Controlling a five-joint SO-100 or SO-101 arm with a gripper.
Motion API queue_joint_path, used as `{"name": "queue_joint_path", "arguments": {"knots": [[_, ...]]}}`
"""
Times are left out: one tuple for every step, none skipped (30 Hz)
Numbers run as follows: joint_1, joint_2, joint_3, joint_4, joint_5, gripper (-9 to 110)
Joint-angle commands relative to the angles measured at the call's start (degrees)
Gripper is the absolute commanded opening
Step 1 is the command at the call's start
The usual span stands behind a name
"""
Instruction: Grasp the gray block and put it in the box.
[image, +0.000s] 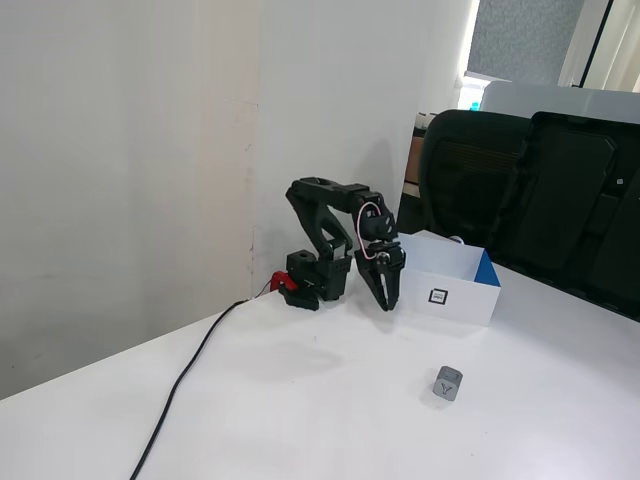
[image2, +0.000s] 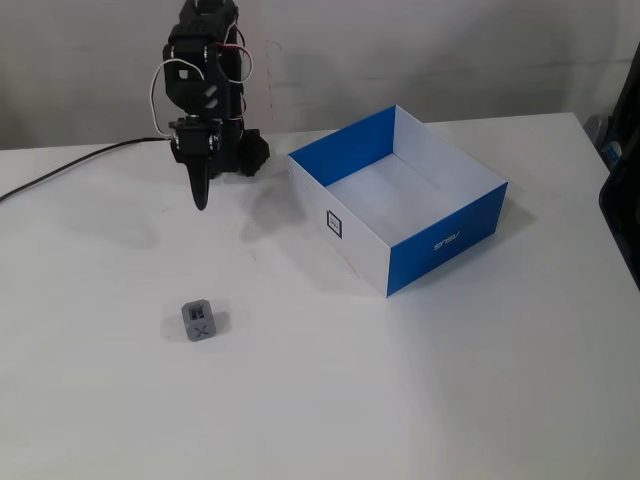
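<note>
White table (image2: 450, 400), open white-and-blue box (image2: 440, 245) just right of the gripper in a fixed view, black arm's gripper (image2: 201, 203) pointing down, fingers pressed together and empty, gray block (image2: 201, 320) on the table well below it, apart

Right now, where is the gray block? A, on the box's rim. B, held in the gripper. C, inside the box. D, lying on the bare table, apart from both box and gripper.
D: the gray block lies alone on the table, with the box empty and the gripper up near the arm's base.
</note>
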Motion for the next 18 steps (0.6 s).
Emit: {"name": "queue_joint_path", "arguments": {"knots": [[0.6,-8.3,-10.5,1.7,-2.1,3],[0.8,-10.8,-12.5,2.4,-2.7,4],[0.8,-12.7,-14.1,2.9,-3.4,6],[0.8,-14.3,-15.5,3.3,-4.1,7],[0.8,-15.8,-16.7,3.8,-4.4,9],[0.6,-17.0,-17.6,4.2,-5.0,14],[0.7,-17.8,-18.1,4.5,-6.2,18],[0.8,-18.3,-18.4,4.5,-6.6,20],[0.7,-18.4,-18.4,4.2,-6.7,20],[0.4,-18.5,-18.4,4.0,-6.8,20],[0.4,-18.7,-18.4,4.0,-7.3,21],[0.4,-18.8,-18.3,3.9,-8.1,22],[0.5,-18.9,-18.3,3.6,-8.4,22],[0.4,-19.2,-18.4,3.3,-8.6,22],[0.1,-19.8,-18.6,2.9,-8.9,22],[-0.3,-20.5,-19.2,2.5,-8.9,22],[-0.7,-21.6,-20.0,2.5,-8.9,23],[-1.2,-23.0,-21.2,2.4,-9.0,23]]}}
